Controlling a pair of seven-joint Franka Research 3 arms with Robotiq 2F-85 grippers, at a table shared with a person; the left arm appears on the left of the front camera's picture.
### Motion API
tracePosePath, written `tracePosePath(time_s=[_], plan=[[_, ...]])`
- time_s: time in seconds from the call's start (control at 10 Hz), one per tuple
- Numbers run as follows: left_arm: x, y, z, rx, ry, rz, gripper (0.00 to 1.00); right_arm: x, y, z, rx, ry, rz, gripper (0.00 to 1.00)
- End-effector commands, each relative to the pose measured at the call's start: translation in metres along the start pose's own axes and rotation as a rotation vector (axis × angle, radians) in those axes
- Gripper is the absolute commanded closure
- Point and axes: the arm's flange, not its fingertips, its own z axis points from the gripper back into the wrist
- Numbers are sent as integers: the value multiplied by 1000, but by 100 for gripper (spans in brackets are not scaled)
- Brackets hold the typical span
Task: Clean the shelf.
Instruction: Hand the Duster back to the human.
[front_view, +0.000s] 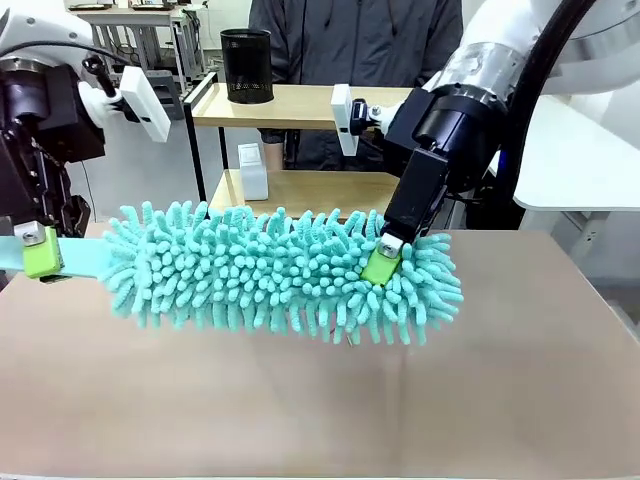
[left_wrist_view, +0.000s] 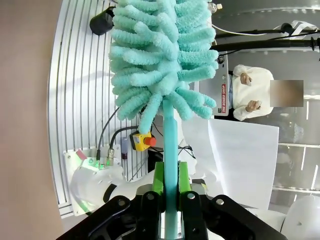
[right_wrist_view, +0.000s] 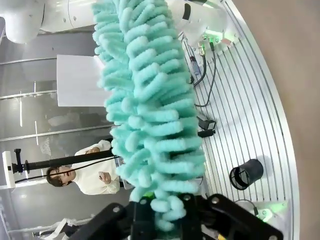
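A teal fluffy duster (front_view: 280, 275) hangs level above the brown table, held at both ends. My left gripper (front_view: 40, 255) is shut on its flat teal handle (left_wrist_view: 170, 150), with the green pads (left_wrist_view: 158, 177) pressed against either side. My right gripper (front_view: 382, 262) is shut on the fluffy head near its far end; the strands (right_wrist_view: 150, 100) bulge out between the fingers. Behind the duster stands the shelf (front_view: 310, 112), with two light wooden boards in a black frame. Its lower board (front_view: 320, 190) is partly hidden by the duster.
A black mesh cup (front_view: 246, 65) stands on the shelf's top board, and a small white container (front_view: 253, 172) sits on the lower board. A person in a dark jacket (front_view: 350, 40) stands behind the shelf. The brown table (front_view: 300, 400) stretches in front of the duster.
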Motion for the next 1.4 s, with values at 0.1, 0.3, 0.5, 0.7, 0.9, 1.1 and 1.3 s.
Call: tracePosePath(time_s=[0.1,0.3,0.5,0.7,0.9,1.1,1.3], plan=[[-2,-3,4,9,-39,-14,88,2,0,5,10,25,11,100],[-1,-3,5,13,-51,-19,30,-1,1,8,22,18,11,100],[-11,-9,15,49,-151,-30,25,-6,1,12,40,8,21,100],[-56,-18,46,158,-428,18,0,-24,3,31,69,-35,27,100],[-124,-26,74,304,-858,112,0,-59,14,61,109,-71,45,100],[-182,-32,77,360,-1143,180,0,-117,41,106,126,-189,87,100],[-210,-22,71,332,-1258,193,0,-193,67,148,48,-530,125,100]])
